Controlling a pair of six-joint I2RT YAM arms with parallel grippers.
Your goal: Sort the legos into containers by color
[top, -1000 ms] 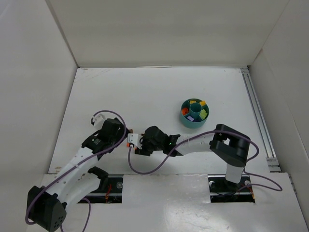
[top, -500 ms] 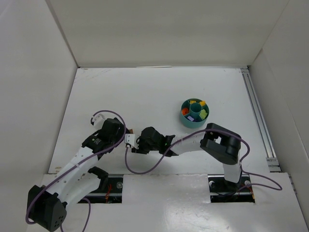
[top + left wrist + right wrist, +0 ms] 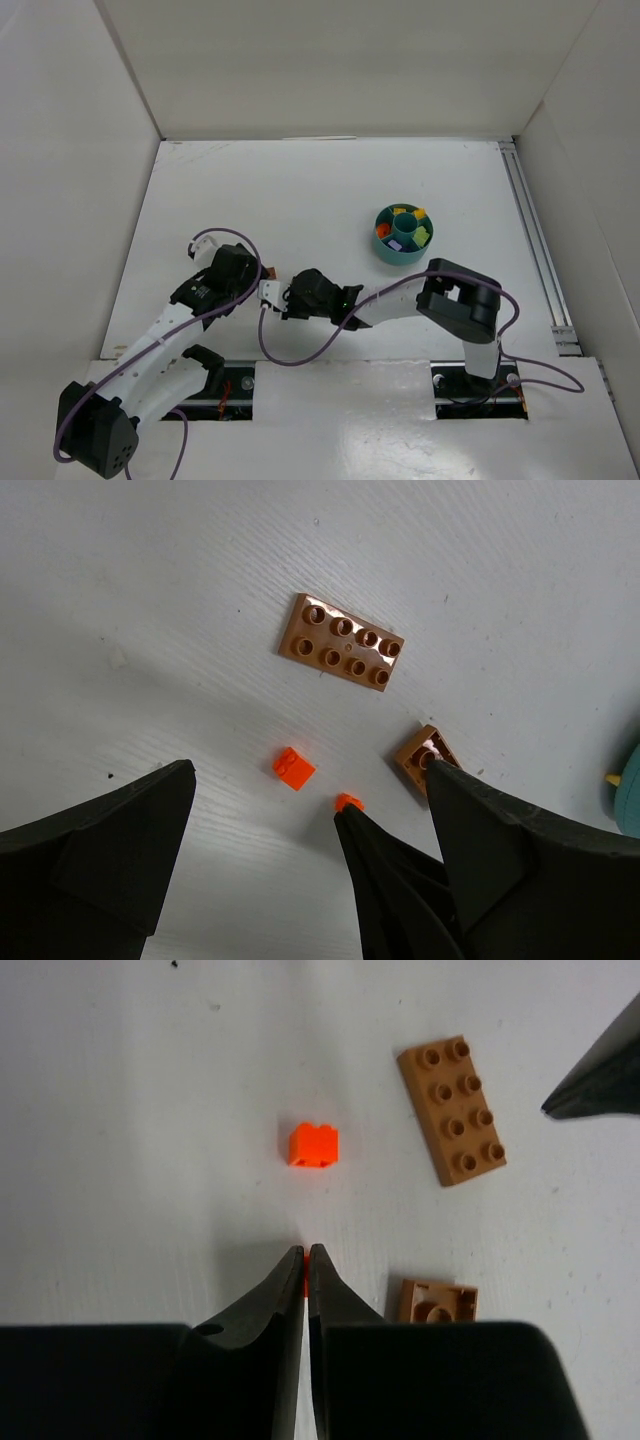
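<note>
1. Right gripper (image 3: 305, 1252): the jaws are pressed almost together, holding nothing, with a tiny red-orange lego (image 3: 303, 1282) on the table by the tips. Only a sliver of it shows between the fingers. The tips sit low over the white table (image 3: 120, 1110).
2. Red-orange square lego (image 3: 314, 1145): lies loose on the table just ahead of the right gripper's tips, apart from them.
3. Small brown lego (image 3: 432, 1300): lies on the table just beside the right gripper, off its right finger. Whether the two touch cannot be told.
4. Brown eight-stud plate (image 3: 452, 1110): lies flat with its studs up, ahead and to the right of the right gripper, beyond the small brown lego and apart from it.
5. Left gripper (image 3: 310, 772): the jaws are spread wide and hold nothing. It faces the right gripper from the far side of the loose pieces. In the left wrist view the right gripper's tips reach in between its two fingers. One left fingertip (image 3: 600, 1070) shows past the plate in the right wrist view.
6. Teal tub (image 3: 402, 258): a round tub with wedge compartments, standing well apart from the right gripper, away to its right in the top view. Yellow, green and orange pieces lie in its wedges, too small to say which holds which.
</note>
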